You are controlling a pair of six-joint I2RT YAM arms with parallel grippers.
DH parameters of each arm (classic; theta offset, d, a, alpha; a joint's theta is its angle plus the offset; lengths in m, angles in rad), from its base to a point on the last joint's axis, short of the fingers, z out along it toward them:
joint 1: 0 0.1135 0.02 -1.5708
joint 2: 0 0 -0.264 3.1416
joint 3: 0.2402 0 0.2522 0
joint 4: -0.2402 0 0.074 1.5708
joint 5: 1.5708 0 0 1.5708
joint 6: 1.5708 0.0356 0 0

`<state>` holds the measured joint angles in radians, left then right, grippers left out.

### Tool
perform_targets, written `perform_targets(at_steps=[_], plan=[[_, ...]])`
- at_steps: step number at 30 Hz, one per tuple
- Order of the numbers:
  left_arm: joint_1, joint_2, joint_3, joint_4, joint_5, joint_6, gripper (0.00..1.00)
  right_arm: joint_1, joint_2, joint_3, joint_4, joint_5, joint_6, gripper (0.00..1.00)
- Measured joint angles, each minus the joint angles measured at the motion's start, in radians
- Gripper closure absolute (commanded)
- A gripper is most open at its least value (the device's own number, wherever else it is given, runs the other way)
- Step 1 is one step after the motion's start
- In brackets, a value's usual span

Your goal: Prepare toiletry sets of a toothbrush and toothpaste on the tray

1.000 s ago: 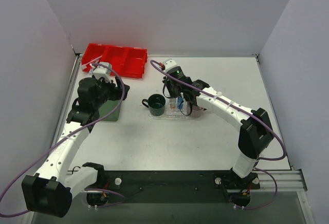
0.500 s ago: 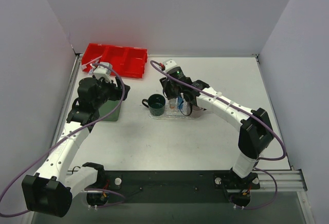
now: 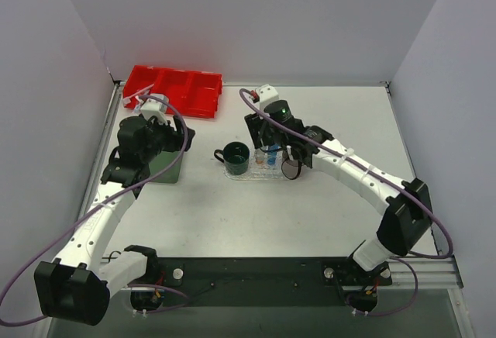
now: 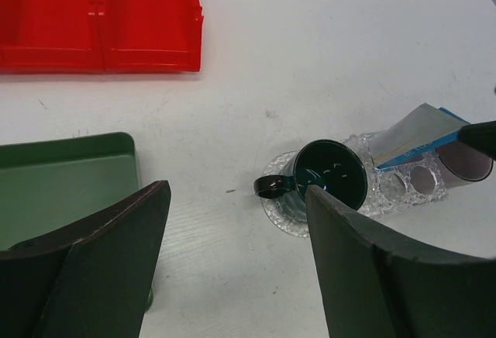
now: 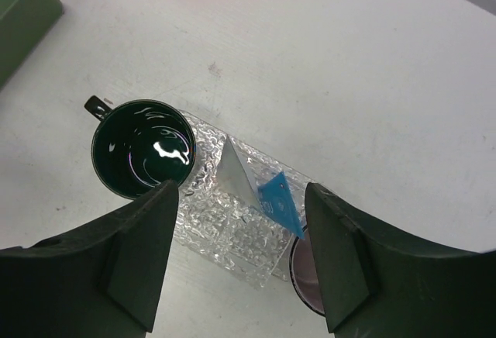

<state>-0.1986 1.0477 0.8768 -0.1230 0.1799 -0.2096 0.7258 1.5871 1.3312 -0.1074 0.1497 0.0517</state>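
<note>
White and flat, the surface (image 3: 232, 214) carries everything. Near its middle lies the clear oval plastic tray with the bumpy texture (image 5: 232, 233), with a dark green mug (image 5: 143, 148) at one end and a grey cup (image 4: 465, 163) at the other. Your right tool (image 5: 242, 198) hangs above that tray with its jaws spread wide and nothing between them. Your left tool (image 4: 236, 194) is well apart, over the dark green square tray (image 4: 62, 175), and is likewise released and empty.

The small flat toothpaste tube (image 5: 277, 202) is on the clear tray between mug and cup. It is tilted up rather than lying flat, and it seems to lean toward the grey cup.

Expect it to be light and soft-walled: it will give under pressure, and the thin sealed end will flex. Take hold across the two flat faces, about mid-length or nearer the stiffer cap end, and squeeze gently. Propped as it is, a light nudge could tip it, and its smooth skin may slide on the bumps.

It shows a bright blue face and a white-grey one. You cannot tell here whether that is one tube or two overlapping. No toothbrush can be made out on the tray.
</note>
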Motion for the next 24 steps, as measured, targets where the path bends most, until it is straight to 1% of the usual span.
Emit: perform_targets(at_steps=[4, 10, 15, 18, 21, 24], plan=[[0.031, 0.012, 0.000, 0.005, 0.003, -0.020, 0.20, 0.000, -0.107, -0.049, 0.026, 0.000, 0.003, 0.38], [0.198, 0.111, -0.001, 0.024, 0.035, -0.087, 0.23, -0.012, -0.306, -0.132, 0.039, -0.010, 0.022, 0.39], [0.267, 0.175, 0.010, 0.021, -0.006, -0.092, 0.23, -0.065, -0.472, -0.226, 0.022, -0.039, 0.054, 0.39], [0.303, 0.264, 0.087, -0.001, -0.061, -0.068, 0.23, -0.093, -0.558, -0.279, 0.005, -0.061, 0.077, 0.37], [0.330, 0.389, 0.210, -0.011, -0.136, -0.032, 0.23, -0.111, -0.620, -0.309, -0.015, -0.075, 0.087, 0.36], [0.358, 0.513, 0.325, -0.022, -0.173, -0.008, 0.23, -0.129, -0.665, -0.330, -0.029, -0.090, 0.093, 0.36]])
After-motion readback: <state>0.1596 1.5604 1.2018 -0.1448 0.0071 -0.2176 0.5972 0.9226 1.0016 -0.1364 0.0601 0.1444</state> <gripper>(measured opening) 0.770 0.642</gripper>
